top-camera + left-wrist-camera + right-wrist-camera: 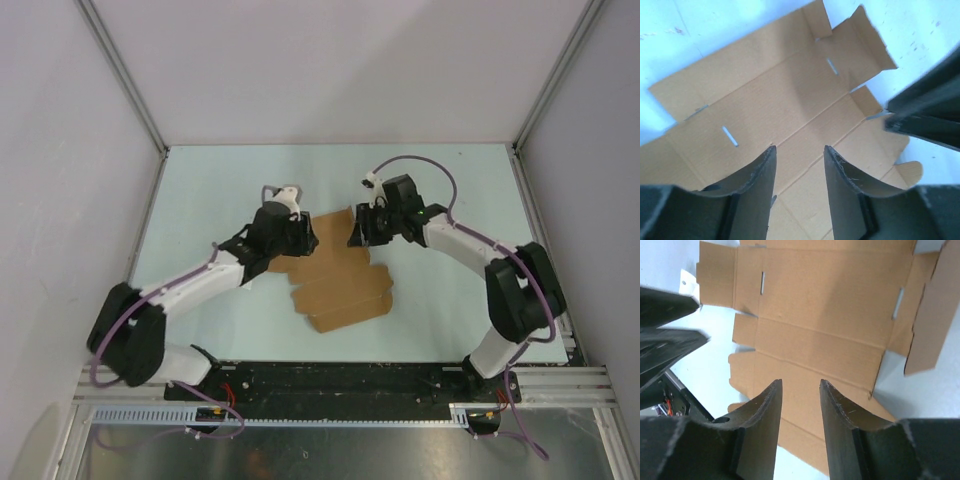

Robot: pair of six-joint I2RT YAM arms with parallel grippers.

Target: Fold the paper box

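Item: flat, many-flapped sheet of plain brown thin cardboard, the paper box (340, 285) unfolded, lying about the middle of the pale blue-green bench (200, 190), nearer its front edge than its back. Crease lines and narrow slots show; one flap at the far end tilts upward. Left gripper (303, 236), black, two-fingered: over the sheet's far left part, jaws partly apart, nothing between them. Right gripper (360, 232), same make: over the far right part by the raised flap, jaws partly apart, likewise holding nothing.
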